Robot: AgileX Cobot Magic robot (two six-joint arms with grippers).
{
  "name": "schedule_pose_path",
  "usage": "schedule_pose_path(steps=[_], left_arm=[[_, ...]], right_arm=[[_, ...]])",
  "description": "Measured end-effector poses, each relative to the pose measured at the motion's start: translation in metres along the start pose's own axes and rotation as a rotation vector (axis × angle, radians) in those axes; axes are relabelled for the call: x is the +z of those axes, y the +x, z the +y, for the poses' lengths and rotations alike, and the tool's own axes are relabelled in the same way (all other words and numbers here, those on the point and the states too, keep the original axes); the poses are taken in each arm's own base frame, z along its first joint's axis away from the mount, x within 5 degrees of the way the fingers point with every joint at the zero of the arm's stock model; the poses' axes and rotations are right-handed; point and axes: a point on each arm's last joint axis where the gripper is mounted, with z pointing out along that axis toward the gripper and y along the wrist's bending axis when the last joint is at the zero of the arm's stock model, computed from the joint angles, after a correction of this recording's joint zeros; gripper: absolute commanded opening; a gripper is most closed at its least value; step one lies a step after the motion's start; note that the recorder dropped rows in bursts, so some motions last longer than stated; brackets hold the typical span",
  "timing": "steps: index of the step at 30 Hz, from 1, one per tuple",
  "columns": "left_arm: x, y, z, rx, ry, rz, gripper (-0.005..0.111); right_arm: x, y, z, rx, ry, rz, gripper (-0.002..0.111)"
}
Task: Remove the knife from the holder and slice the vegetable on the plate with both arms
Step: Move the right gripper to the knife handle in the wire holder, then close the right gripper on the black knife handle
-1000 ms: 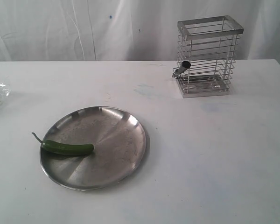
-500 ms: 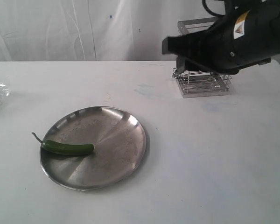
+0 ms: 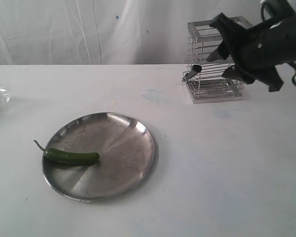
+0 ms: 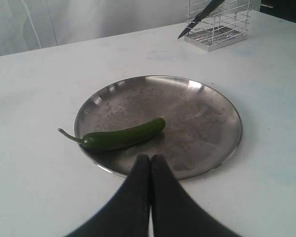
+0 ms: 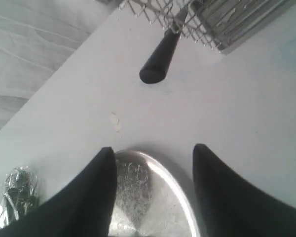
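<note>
Fingers on my right arm are standing spread, facing the knife, its black handle poking through the holder on the worktop. It is looking light, stiff and probably slick, so I'm favouring mid-handle. Left fingers are pressing together near the plate.

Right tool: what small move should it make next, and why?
Likely ease the right tool toward the knife handle until its open jaws straddle it. The handle juts out through the holder's side near the base. The tool is open, empty and apart from it, and the chili lies whole on the plate.
</note>
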Motion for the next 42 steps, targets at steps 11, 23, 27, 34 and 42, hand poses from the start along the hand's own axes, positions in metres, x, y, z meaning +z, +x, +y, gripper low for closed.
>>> schedule_pose_path(steps=[11,23,27,34,42], left_arm=[[0.000,0.000,0.000,0.002,0.000,0.000,0.000],[0.000,0.000,0.000,0.002,0.000,0.000,0.000],[0.000,0.000,0.000,0.002,0.000,0.000,0.000],[0.000,0.000,0.000,0.002,0.000,0.000,0.000],[0.000,0.000,0.000,0.002,0.000,0.000,0.000]], right_arm=[[0.063,-0.010,-0.015,0.140,-0.057,-0.047,0.046],[0.078,-0.025,0.001,0.104,-0.103,-0.037,0.046],[0.084,-0.022,-0.003,0.103,-0.093,-0.017,0.046],[0.084,-0.022,-0.003,0.094,-0.090,-0.019,0.046],[0.084,-0.018,-0.003,0.052,-0.095,0.021,0.050]])
